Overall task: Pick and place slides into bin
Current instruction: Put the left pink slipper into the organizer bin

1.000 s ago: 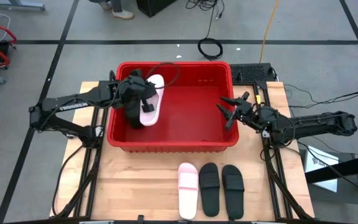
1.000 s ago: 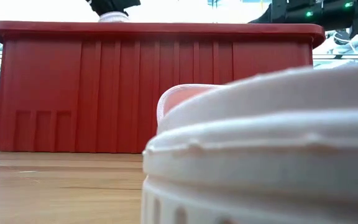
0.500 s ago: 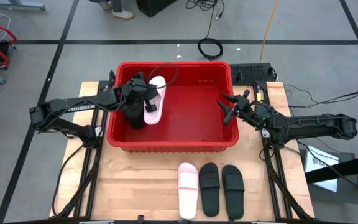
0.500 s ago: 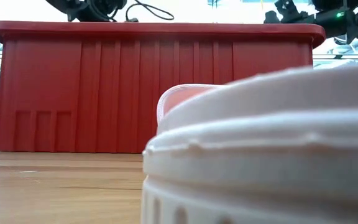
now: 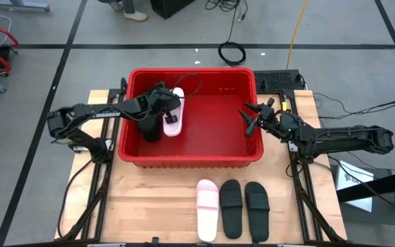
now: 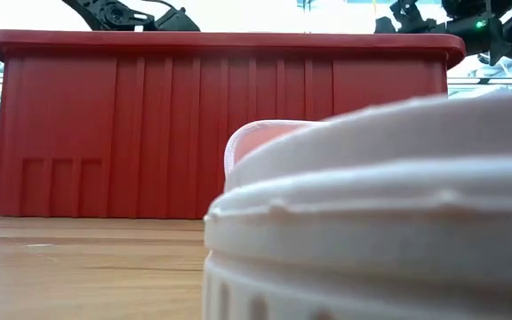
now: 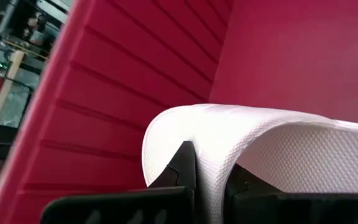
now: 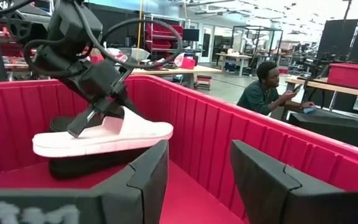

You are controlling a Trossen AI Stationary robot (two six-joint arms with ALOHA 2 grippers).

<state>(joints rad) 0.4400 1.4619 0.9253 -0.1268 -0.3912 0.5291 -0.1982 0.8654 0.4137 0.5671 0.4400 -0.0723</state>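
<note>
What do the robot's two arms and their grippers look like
Both arms are dark, jointed and slender. The left arm carries white lettering along one link and a black cable looping above its wrist. The left gripper and right gripper each end in two dark, blocky fingers.

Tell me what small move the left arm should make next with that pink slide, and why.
Probably lower it further to the bin floor, then open the left hand and let go. It is shut on the strap of the pink slide, which is already inside the red bin, held in the air beside a black slide on the bin floor. Three more slides still lie on the table. The right hand waits open over the bin's right side.
</note>
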